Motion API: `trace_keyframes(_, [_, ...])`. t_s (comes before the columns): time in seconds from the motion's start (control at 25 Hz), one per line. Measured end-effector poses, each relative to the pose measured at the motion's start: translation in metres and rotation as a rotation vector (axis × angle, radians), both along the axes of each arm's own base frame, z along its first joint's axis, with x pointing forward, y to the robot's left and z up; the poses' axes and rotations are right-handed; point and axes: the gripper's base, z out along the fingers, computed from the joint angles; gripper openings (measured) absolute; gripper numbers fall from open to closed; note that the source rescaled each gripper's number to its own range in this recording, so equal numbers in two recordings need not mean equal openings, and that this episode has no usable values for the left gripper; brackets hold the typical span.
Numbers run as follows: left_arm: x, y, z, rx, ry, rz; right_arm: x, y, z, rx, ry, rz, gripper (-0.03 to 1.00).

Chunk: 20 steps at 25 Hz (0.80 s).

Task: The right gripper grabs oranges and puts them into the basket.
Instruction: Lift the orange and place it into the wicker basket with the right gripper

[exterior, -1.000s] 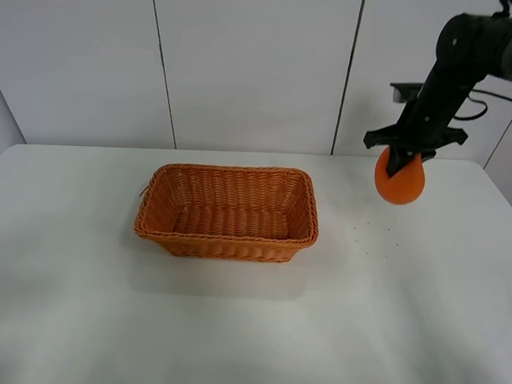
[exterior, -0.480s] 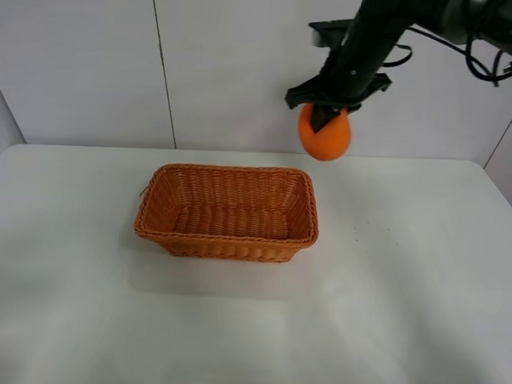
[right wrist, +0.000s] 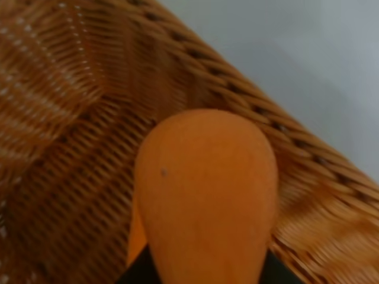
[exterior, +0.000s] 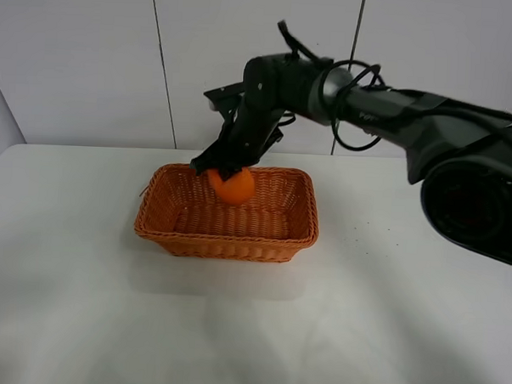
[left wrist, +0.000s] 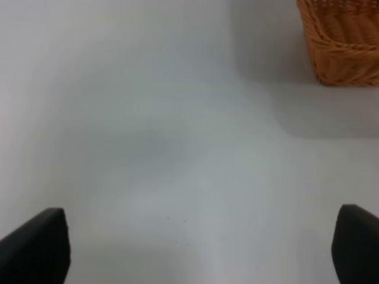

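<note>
The woven wicker basket (exterior: 182, 233) stands on the white table, left of the middle in the high view. My right gripper (exterior: 226, 167) reaches across from the right and is shut on the orange (exterior: 232, 185), holding it over the basket's far side, just inside the rim. In the right wrist view the orange (right wrist: 207, 189) fills the centre with the basket's wall and braided rim (right wrist: 260, 100) behind it. The left gripper does not show in the high view; in the left wrist view its two dark fingertips (left wrist: 37, 248) stand far apart over bare table, empty.
The white table (exterior: 386, 317) spreads around the basket, with a white panelled wall behind. The thick black right arm (exterior: 461, 158) stretches over the table's right side. A corner of the basket (left wrist: 343, 41) shows in the left wrist view.
My right gripper has carried the orange from the table's right side leftward, rising then lowering, until it hangs over the basket. The basket has not moved.
</note>
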Motion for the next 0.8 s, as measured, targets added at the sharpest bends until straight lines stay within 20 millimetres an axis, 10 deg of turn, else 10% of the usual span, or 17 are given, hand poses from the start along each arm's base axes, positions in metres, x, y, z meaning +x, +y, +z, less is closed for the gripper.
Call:
trace_keyframes(0.16, [0.0,0.0,0.0,0.0,0.0,0.0,0.002,0.001,-0.026,-0.026,0.049,-0.003,0.04])
trace_keyframes(0.36, [0.0,0.0,0.0,0.0,0.0,0.0,-0.002,-0.001,-0.024,-0.057,0.093,0.01,0.78])
trace_keyframes(0.44, [0.0,0.0,0.0,0.0,0.0,0.0,-0.004,-0.002,-0.019,-0.076,0.112,0.026,0.92])
trace_keyframes(0.8, [0.0,0.0,0.0,0.0,0.0,0.0,-0.002,-0.013,0.052,-0.045,0.059,0.023,1.0])
